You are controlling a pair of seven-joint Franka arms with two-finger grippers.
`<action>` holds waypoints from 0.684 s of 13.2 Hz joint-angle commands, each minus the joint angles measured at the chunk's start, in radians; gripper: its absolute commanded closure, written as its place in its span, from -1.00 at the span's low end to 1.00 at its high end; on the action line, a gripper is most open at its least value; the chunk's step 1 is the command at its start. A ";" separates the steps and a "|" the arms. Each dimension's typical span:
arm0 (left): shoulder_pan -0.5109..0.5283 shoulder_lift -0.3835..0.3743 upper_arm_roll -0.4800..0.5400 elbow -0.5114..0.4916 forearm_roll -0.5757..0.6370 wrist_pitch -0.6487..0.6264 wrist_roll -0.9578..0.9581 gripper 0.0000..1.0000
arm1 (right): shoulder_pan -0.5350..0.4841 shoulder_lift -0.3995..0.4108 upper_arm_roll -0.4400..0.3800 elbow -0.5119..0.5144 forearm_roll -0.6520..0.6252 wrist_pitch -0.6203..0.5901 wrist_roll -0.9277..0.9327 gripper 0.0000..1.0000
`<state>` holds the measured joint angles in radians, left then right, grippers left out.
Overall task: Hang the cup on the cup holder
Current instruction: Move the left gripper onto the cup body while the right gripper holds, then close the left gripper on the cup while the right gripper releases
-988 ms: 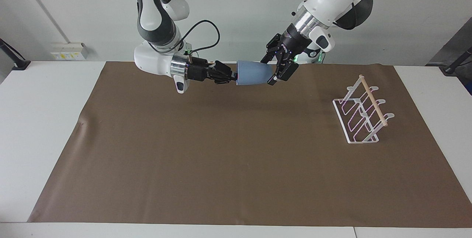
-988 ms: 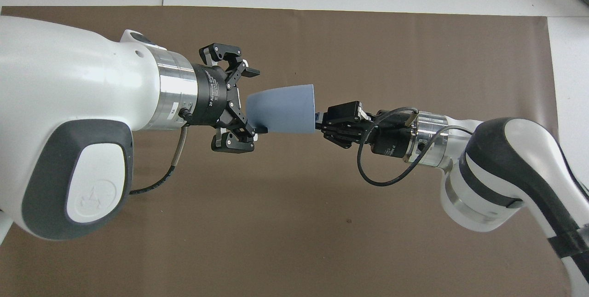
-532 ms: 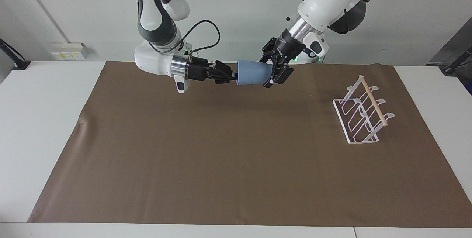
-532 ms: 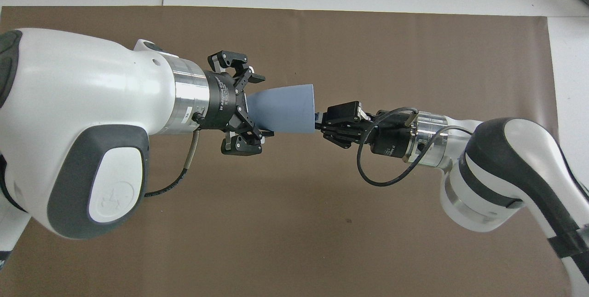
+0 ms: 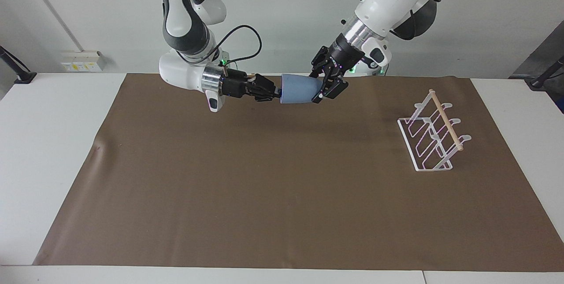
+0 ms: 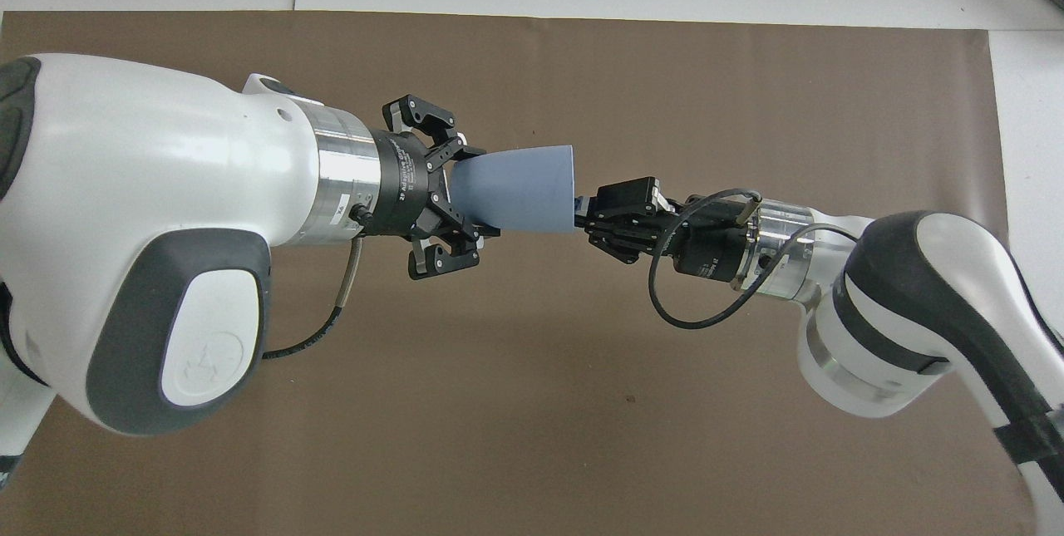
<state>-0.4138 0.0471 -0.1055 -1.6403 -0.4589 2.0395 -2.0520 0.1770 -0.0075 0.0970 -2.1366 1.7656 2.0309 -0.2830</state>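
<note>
The light blue cup (image 5: 297, 89) lies on its side in the air between both grippers, over the part of the mat close to the robots; it also shows in the overhead view (image 6: 524, 199). My right gripper (image 5: 276, 92) (image 6: 582, 209) is shut on the cup's wide rim. My left gripper (image 5: 324, 88) (image 6: 478, 191) has its fingers closed against the cup's narrow base end. The white wire cup holder (image 5: 434, 132) with its wooden dowel stands on the mat toward the left arm's end, with no cup on it. It is hidden in the overhead view.
A brown mat (image 5: 282, 187) (image 6: 665, 87) covers most of the white table (image 5: 53, 143). A black cable (image 6: 690, 303) loops off the right wrist.
My left gripper's fingers have narrowed from wide open around the cup's base to pressing on it. The cup and both hands have shifted slightly. The right gripper keeps its hold on the rim.
</note>
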 commanded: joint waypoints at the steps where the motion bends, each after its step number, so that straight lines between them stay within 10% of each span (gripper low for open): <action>1: -0.010 -0.001 0.012 -0.010 0.041 0.045 -0.019 1.00 | 0.001 -0.031 0.010 -0.026 0.020 -0.012 -0.007 0.29; 3: -0.010 -0.003 0.012 -0.010 0.048 0.044 -0.013 1.00 | 0.001 -0.031 0.010 -0.026 0.020 -0.012 0.013 -0.99; 9: 0.009 -0.006 0.015 -0.019 0.141 0.031 0.062 1.00 | -0.069 -0.031 0.001 -0.017 -0.261 0.009 0.024 -1.00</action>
<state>-0.4109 0.0509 -0.0928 -1.6427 -0.3809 2.0613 -2.0151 0.1493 -0.0124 0.0940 -2.1375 1.6125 2.0307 -0.2790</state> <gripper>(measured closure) 0.273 0.026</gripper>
